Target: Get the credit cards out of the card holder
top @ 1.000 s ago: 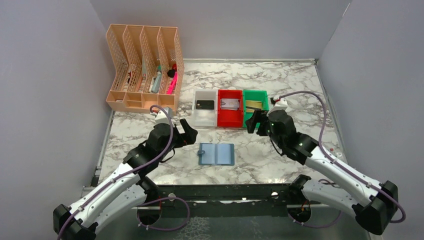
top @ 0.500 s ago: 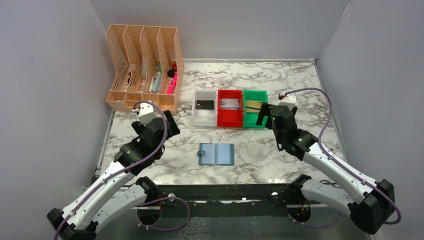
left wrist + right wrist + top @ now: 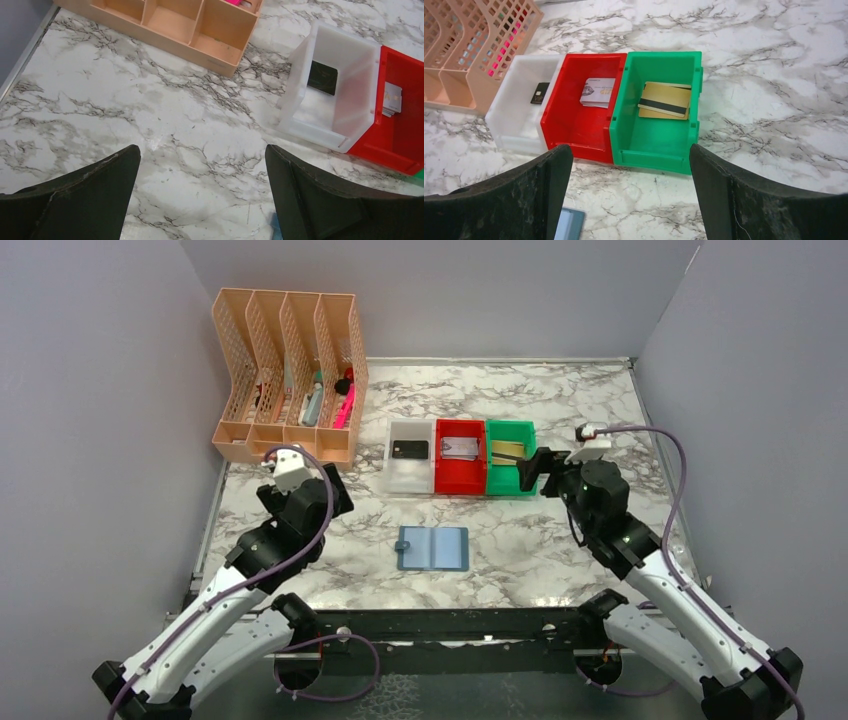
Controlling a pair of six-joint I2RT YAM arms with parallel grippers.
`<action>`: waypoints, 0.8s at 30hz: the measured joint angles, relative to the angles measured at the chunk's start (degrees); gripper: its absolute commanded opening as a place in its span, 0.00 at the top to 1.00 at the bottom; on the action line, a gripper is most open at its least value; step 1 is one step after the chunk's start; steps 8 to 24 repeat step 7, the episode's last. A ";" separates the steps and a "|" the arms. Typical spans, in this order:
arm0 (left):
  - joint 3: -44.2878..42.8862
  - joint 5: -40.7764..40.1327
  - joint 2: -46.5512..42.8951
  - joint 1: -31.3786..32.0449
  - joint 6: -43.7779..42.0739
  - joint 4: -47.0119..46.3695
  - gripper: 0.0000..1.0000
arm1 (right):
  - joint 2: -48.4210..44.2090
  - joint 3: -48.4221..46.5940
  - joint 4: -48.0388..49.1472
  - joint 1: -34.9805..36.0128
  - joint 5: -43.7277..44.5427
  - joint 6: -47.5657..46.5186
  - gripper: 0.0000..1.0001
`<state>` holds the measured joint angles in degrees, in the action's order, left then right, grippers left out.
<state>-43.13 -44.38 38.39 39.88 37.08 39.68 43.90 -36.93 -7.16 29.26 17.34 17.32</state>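
At far left the peach mesh file rack (image 3: 290, 375) stands at the back of the marble table (image 3: 560, 400), small items in its slots. The left gripper (image 3: 201, 150) hovers in front of it over bare marble, jaws spread wide and empty. Near the middle, the blue card holder (image 3: 433, 548) lies open and flat by the front edge, well apart from both grippers, nothing over it. Behind it three bins touch in a row: the white bin (image 3: 516, 125) holds a black card (image 3: 540, 93), the red bin (image 3: 574, 130) a silver-grey card (image 3: 597, 92), the green bin (image 3: 654, 140) gold cards (image 3: 665, 100). The right gripper (image 3: 629, 150) hangs beside the green bin, released, holding nothing.
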 measured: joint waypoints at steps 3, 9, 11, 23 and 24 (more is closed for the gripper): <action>0.00 -0.13 1.14 0.00 -1.29 -0.02 0.01 | -0.66 0.02 0.26 0.00 -0.31 -0.66 0.08; 0.00 -0.50 2.67 0.00 -2.80 0.00 0.01 | -0.79 0.09 0.28 0.00 -0.20 -0.87 0.08; 0.00 -0.50 2.67 0.00 -2.80 0.00 0.01 | -0.79 0.09 0.28 0.00 -0.20 -0.87 0.08; 0.00 -0.50 2.67 0.00 -2.80 0.00 0.01 | -0.79 0.09 0.28 0.00 -0.20 -0.87 0.08; 0.00 -0.50 2.67 0.00 -2.80 0.00 0.01 | -0.79 0.09 0.28 0.00 -0.20 -0.87 0.08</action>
